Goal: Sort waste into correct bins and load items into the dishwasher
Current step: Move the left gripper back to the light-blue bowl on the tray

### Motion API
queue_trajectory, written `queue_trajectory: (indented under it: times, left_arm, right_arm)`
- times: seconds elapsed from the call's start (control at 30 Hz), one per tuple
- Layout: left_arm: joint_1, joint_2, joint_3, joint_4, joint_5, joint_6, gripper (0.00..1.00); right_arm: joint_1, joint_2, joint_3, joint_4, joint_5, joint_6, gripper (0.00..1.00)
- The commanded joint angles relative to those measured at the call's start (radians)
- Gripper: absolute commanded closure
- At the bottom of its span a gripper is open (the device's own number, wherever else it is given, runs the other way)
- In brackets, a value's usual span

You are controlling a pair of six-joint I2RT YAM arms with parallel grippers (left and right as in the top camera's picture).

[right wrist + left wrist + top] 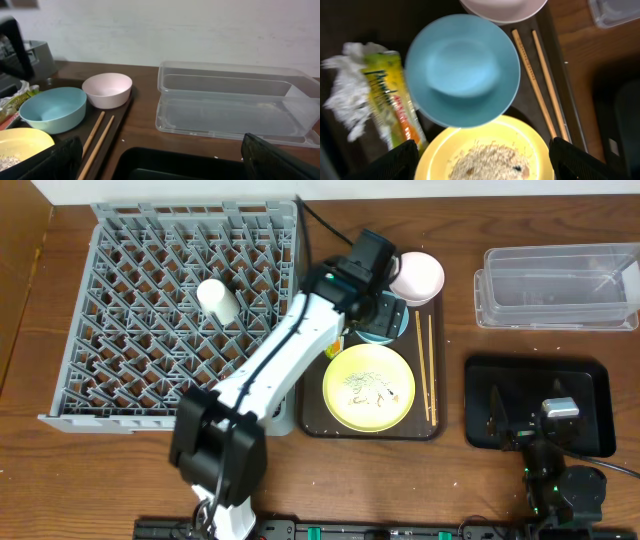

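Left end effector (487,162): released, fingers spread wide, nothing between them. We see it hovering over the light blue bowl (462,70), which stands upright and empty on the dark brown serving tray (312,420).

Just beside the bowl on that tray:
- yellow plate (369,387), with rice scraps (490,162) in its middle
- crumpled white wrapper (345,90), with the yellow-green packet (387,100) against it, on the bowl's rack side
- pale pink bowl (418,275) at the tray's far corner
- wooden chopsticks (535,85), lying side by side along the tray's right edge

White cup (217,298): among the pegs of the grey dish rack (130,380), which sits to the left of the serving tray. We cannot tell whether the cup is upright.

Right end effector (165,162): released as well, fingers far apart, holding nothing, low over the black tray (590,380). Beyond it is the clear plastic tub (560,285). Both bins rest on the wooden surface (470,220), right of the serving tray.
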Motion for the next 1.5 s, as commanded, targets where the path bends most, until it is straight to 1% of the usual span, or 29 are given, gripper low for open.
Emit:
queue_trajectory:
  times: [0.0, 0.07, 0.17, 0.33, 0.77, 0.9, 0.97, 1.0, 1.27, 1.4, 1.47]
  left_arm:
    - [-0.024, 0.085, -0.011, 0.029, -0.013, -0.007, 0.16]
    - [-0.033, 0.135, -0.011, 0.069, -0.012, -0.007, 0.16]
    - [-0.036, 0.165, -0.011, 0.119, -0.004, -0.007, 0.22]
    - [-0.038, 0.188, -0.011, 0.2, 0.07, 0.005, 0.23]
    - [-0.044, 0.262, -0.013, 0.236, 0.074, -0.016, 0.24]
    - [-0.048, 0.262, -0.013, 0.264, 0.093, -0.023, 0.25]
    - [-0.049, 0.263, -0.013, 0.277, 0.093, -0.023, 0.29]
    - [-0.05, 0.267, -0.013, 0.28, 0.093, -0.023, 0.3]
    - [-0.05, 0.328, -0.013, 0.283, 0.093, -0.024, 0.3]
    - [-0.05, 0.334, -0.013, 0.286, 0.092, -0.05, 0.4]
    - [-0.05, 0.334, -0.013, 0.291, 0.092, -0.05, 0.48]
  right_arm:
    - [0.011, -0.005, -0.002, -0.004, 0.003, -0.007, 0.01]
    - [0.011, -0.005, -0.002, -0.004, 0.003, -0.007, 0.01]
    - [0.011, -0.005, -0.002, -0.004, 0.003, -0.007, 0.01]
    - [0.011, -0.005, -0.002, -0.004, 0.003, -0.007, 0.01]
    - [0.011, -0.005, -0.002, -0.004, 0.003, -0.007, 0.01]
    - [0.011, -0.005, -0.002, -0.004, 0.003, -0.007, 0.01]
    - [0.011, -0.005, -0.002, -0.004, 0.003, -0.007, 0.01]
    - [0.011, -0.005, -0.002, -0.004, 0.003, -0.007, 0.01]
    - [0.011, -0.005, -0.002, -0.004, 0.003, -0.007, 0.01]
    - [0.011, -0.005, -0.002, -0.004, 0.003, -0.007, 0.01]
    - [0.011, -0.005, -0.002, -0.004, 0.003, -0.007, 0.01]
